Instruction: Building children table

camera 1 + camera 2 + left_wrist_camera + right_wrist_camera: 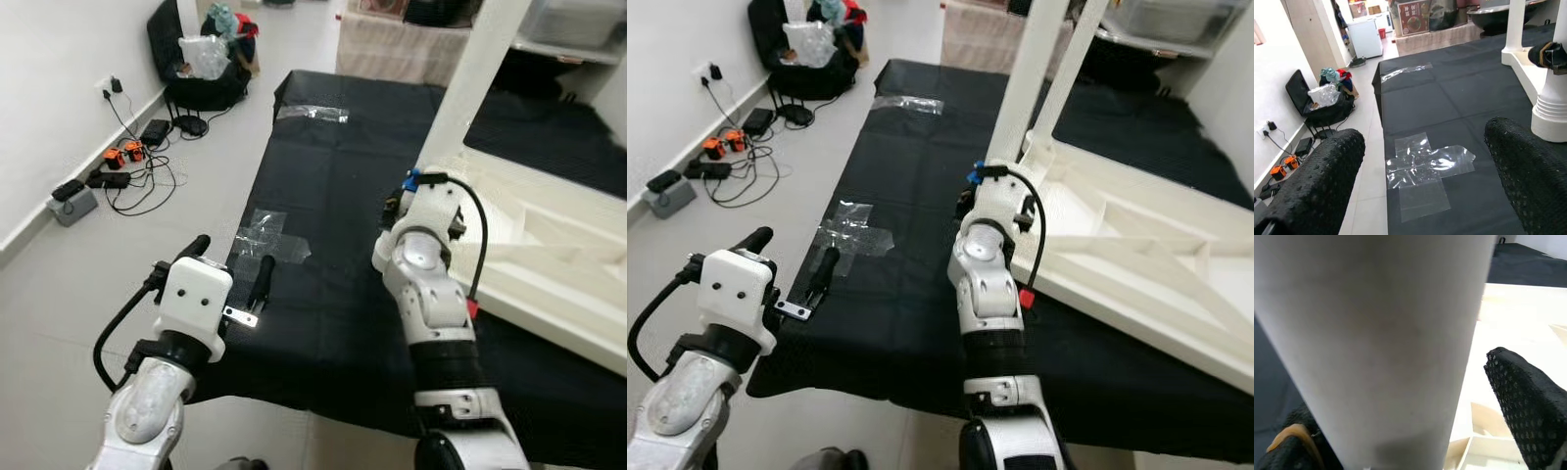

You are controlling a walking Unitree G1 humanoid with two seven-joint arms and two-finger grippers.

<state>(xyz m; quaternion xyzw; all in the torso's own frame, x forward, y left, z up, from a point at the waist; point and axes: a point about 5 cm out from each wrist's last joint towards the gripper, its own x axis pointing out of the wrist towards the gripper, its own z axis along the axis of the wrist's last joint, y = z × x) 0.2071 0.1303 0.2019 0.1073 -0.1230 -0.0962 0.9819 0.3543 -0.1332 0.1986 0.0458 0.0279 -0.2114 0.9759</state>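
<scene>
A white children's table (549,245) lies upside down on a black mat (333,176), with a round white leg (470,78) standing up from its near-left corner. My right gripper (1400,421) reaches around that leg. The leg sits between its two black fingers (1528,401), and a narrow gap shows beside one finger, so the gripper is open. My left gripper (233,262) hovers open over the mat's near-left edge with nothing in it. Just beyond it lies a patch of clear tape (1425,161). A second leg (1073,59) rises behind the first.
More clear tape (312,114) lies at the mat's far end. Cables, chargers and a power strip (118,166) lie on the floor by the left wall. A black bag (201,69) stands further back, and a beige cloth-covered stand lies beyond the mat.
</scene>
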